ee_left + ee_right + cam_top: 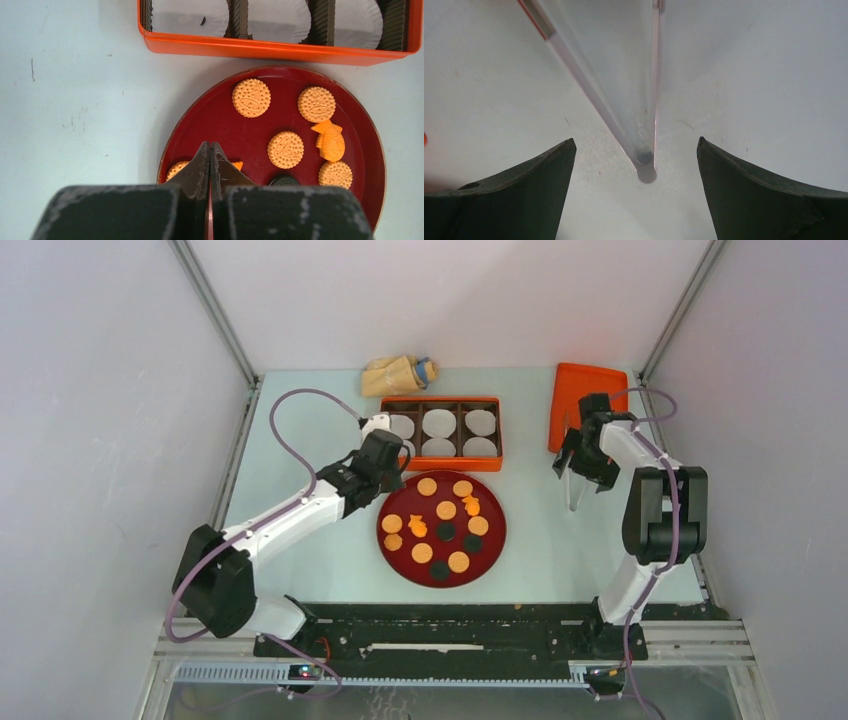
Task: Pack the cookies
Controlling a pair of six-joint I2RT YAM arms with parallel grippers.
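The cookies (251, 97) are lying flat on the red plate (225, 125) beside the orange box (440, 466). Light, stiff and brittle, they are being judged best pinched gently across opposite edges. The left gripper (210, 150) is being held shut over the plate; the right gripper (636, 145) is being held open astride clear tongs (645, 170).

Bare counter (555, 535) lies open right of the red plate (490, 552). The orange box (440, 464) walls the plate's far rim. Clear tongs (646, 167) sit between the right tool's (636, 141) spread fingers.
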